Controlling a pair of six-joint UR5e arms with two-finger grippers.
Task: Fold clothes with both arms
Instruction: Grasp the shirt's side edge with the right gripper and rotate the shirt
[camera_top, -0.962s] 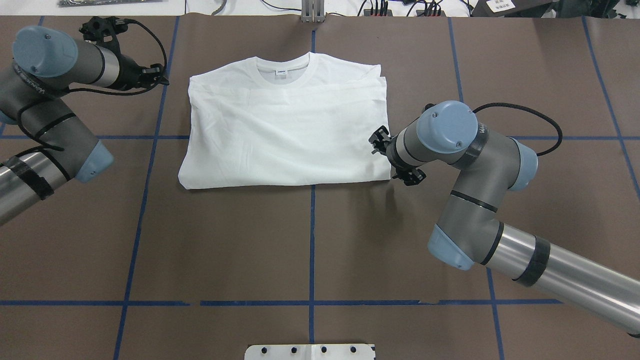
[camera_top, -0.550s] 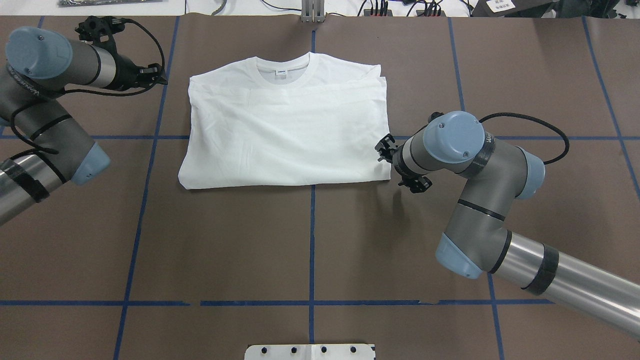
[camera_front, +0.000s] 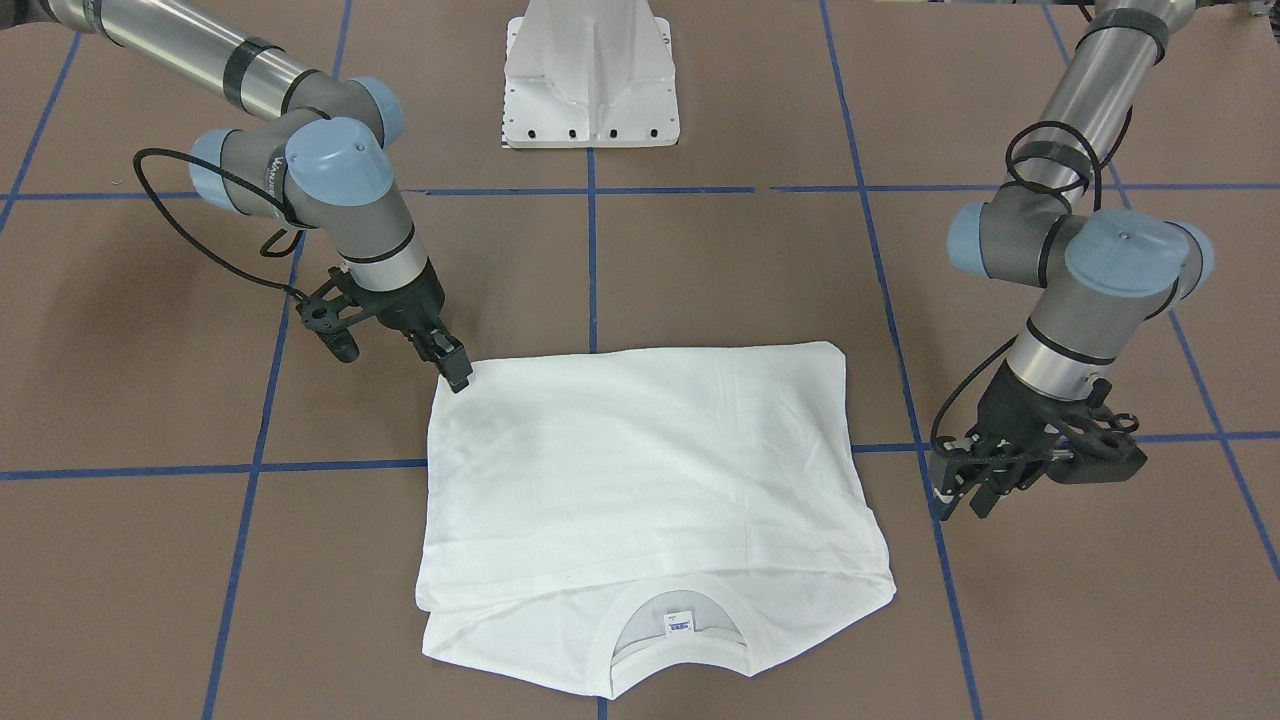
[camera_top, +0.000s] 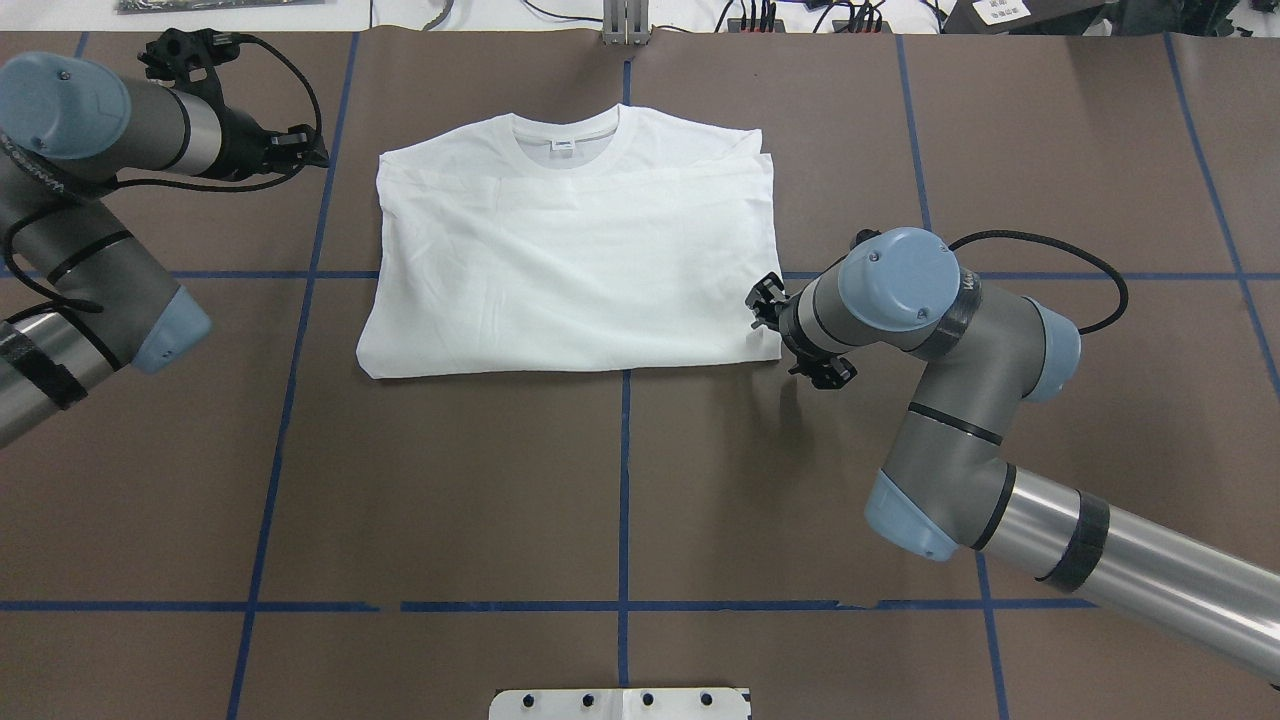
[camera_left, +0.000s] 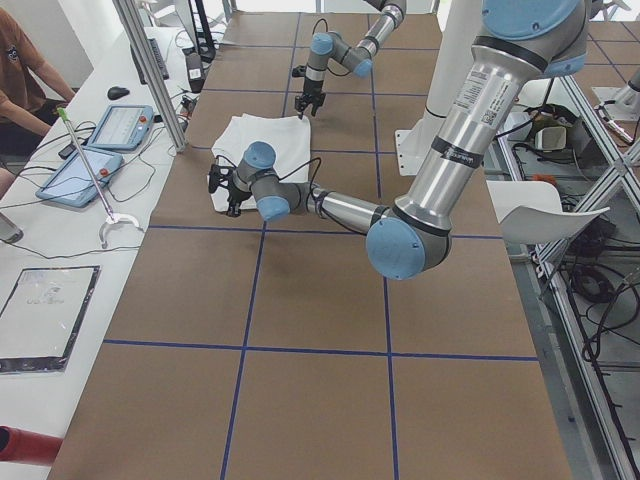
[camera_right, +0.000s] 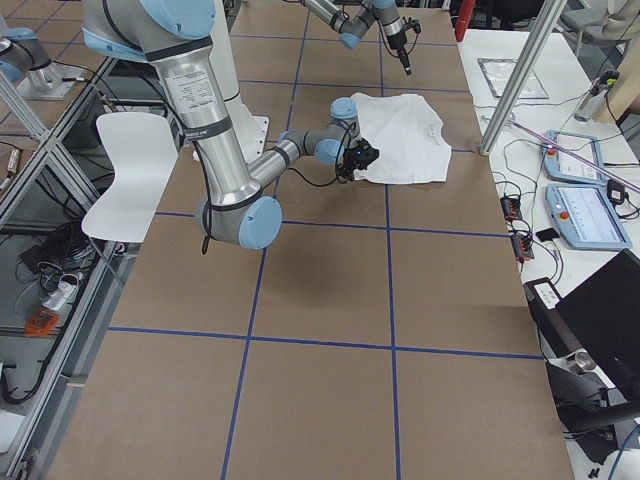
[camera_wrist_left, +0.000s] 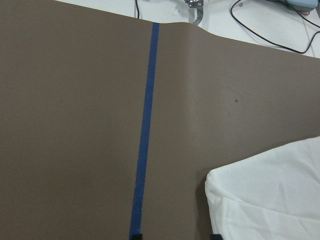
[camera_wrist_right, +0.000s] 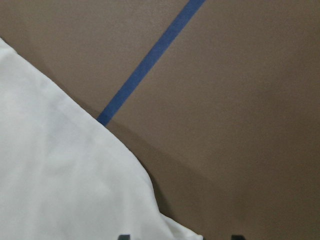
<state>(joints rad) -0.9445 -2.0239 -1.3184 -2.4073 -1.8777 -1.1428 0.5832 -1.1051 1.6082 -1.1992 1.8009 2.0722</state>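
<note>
The white T-shirt (camera_top: 570, 260) lies folded into a rectangle on the brown table, collar and label at the far edge; it also shows in the front view (camera_front: 640, 470). My right gripper (camera_top: 778, 342) is low at the shirt's near right corner (camera_front: 458, 378). Its wrist view shows the fingertips (camera_wrist_right: 124, 236) apart, with the corner of the shirt (camera_wrist_right: 60, 175) between them. My left gripper (camera_top: 308, 150) hangs open above the table just left of the shirt's far left corner (camera_front: 955, 500). Its wrist view shows that corner (camera_wrist_left: 270, 200) and a blue tape line.
Blue tape lines (camera_top: 622, 480) grid the brown table. The white pedestal base (camera_front: 590, 80) stands at the robot's edge. A side bench with tablets (camera_left: 100, 130) and cables runs along the far edge, with a person (camera_left: 20, 70) seated there.
My right gripper has moved toward the shirt's near right corner and settled there. My left arm has barely moved. The shirt has not moved.
</note>
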